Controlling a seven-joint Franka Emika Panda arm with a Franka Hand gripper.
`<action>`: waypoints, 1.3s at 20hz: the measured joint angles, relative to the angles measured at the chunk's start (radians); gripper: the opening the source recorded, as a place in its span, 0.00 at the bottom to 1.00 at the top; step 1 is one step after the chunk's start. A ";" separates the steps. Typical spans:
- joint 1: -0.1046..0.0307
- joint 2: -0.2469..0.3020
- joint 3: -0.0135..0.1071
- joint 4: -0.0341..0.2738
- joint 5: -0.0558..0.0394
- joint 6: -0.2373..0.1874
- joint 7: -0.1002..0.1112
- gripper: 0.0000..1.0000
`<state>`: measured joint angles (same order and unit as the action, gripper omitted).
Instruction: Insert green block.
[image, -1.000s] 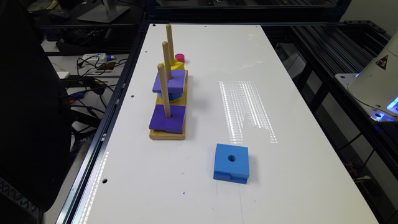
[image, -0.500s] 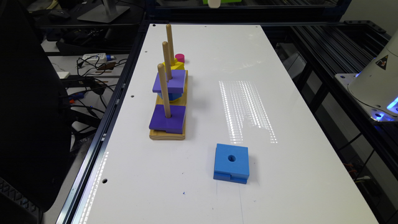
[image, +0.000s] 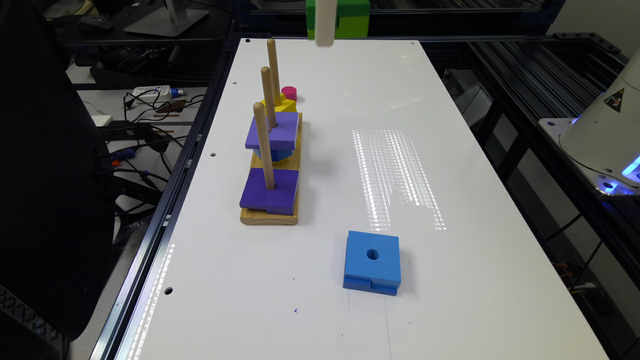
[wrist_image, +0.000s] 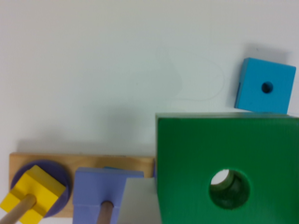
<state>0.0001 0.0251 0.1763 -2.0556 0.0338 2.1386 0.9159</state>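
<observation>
The green block (image: 350, 17) hangs high in the air at the far end of the white table (image: 450, 165), held up by the robot's gripper (image: 325, 22). The jaws are closed on it. Below, a wooden base (image: 270, 216) holds three pegs (image: 263, 145). Purple blocks (image: 269, 192) and a yellow block (image: 281, 105) sit on them. A blue block (image: 372, 262) with a round hole lies flat on the table, well apart from the pegs.

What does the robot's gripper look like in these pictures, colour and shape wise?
In the exterior view the gripper shows as a plain white, narrow, straight-sided part with a rounded tip. In the wrist view a pale grey, flat-faced finger with a slanted edge shows. No cables or markings are visible on either.
</observation>
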 joint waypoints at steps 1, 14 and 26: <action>0.000 0.010 0.002 0.005 -0.0009 0.006 0.003 0.00; 0.004 0.133 0.016 0.085 -0.0122 0.047 0.023 0.00; 0.005 0.196 0.027 0.134 -0.0271 0.056 0.041 0.00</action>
<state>0.0055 0.2213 0.2033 -1.9216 0.0067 2.1944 0.9565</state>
